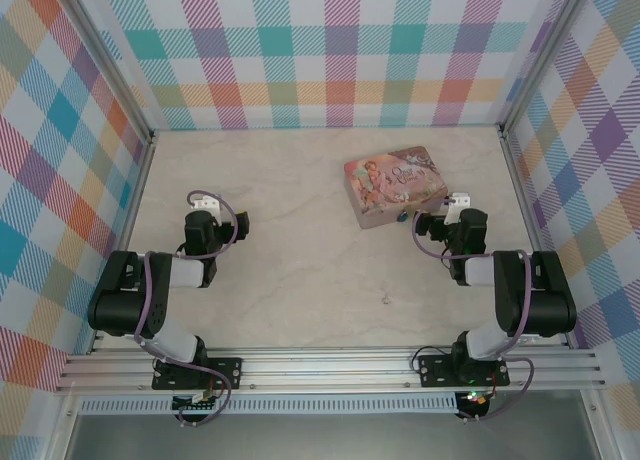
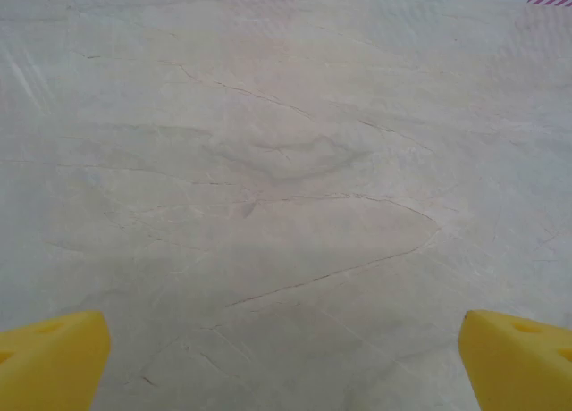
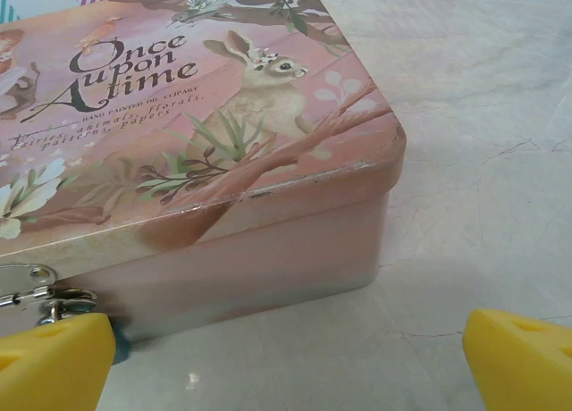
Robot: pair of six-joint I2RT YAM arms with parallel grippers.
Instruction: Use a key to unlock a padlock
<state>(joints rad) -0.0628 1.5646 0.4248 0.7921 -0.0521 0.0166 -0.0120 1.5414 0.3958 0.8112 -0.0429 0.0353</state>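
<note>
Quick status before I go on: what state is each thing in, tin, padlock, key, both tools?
Tin: lid shut, flat on the table.
Padlock: at the tin's hasp, mostly hidden; locked or not, cannot tell.
Key: probably the dark speck lying loose on the table, not held.
Left tool: open, over bare table.
Right tool: open, facing the tin's wall.

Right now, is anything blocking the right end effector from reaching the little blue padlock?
Nothing visible does. The padlock sits just below the clasp on the pink tin, peeking out beside one finger of the open right end effector.
</note>
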